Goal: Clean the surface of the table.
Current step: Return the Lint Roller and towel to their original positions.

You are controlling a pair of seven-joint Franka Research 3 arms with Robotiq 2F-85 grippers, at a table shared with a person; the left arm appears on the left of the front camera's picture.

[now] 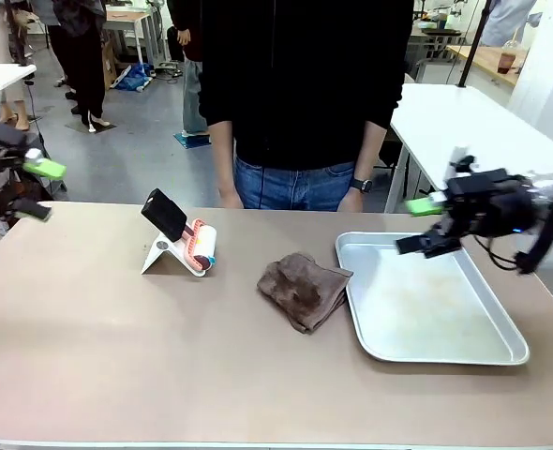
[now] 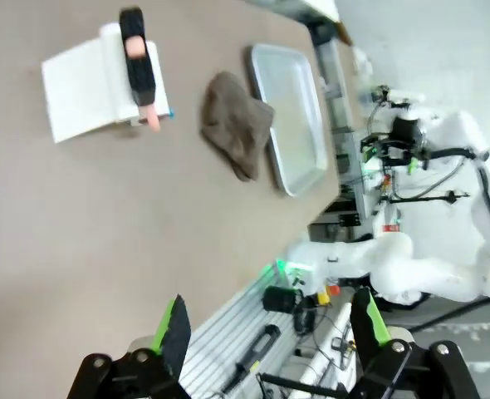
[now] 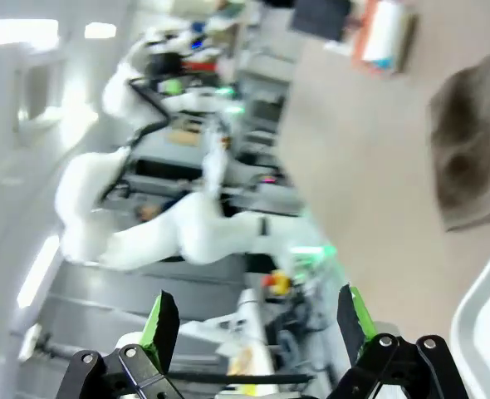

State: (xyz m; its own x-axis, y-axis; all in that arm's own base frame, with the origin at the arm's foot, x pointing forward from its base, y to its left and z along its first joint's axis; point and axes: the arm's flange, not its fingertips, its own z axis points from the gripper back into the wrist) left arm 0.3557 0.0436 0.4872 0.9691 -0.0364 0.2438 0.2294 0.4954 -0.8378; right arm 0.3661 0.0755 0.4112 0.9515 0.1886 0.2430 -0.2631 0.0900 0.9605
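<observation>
The taupe table stretches across the front view. On it a crumpled brown cloth lies near the middle. My left gripper hangs open off the table's far left corner, holding nothing. My right gripper hovers open over the silver tray, also holding nothing. In the left wrist view, the open gripper is past the table edge, with the cloth far off. In the right wrist view, the open gripper sits below the table and cloth.
A lint roller with a black handle rests on a white stand left of the cloth. A person in a dark top and jeans stands at the far edge. A white table is behind on the right.
</observation>
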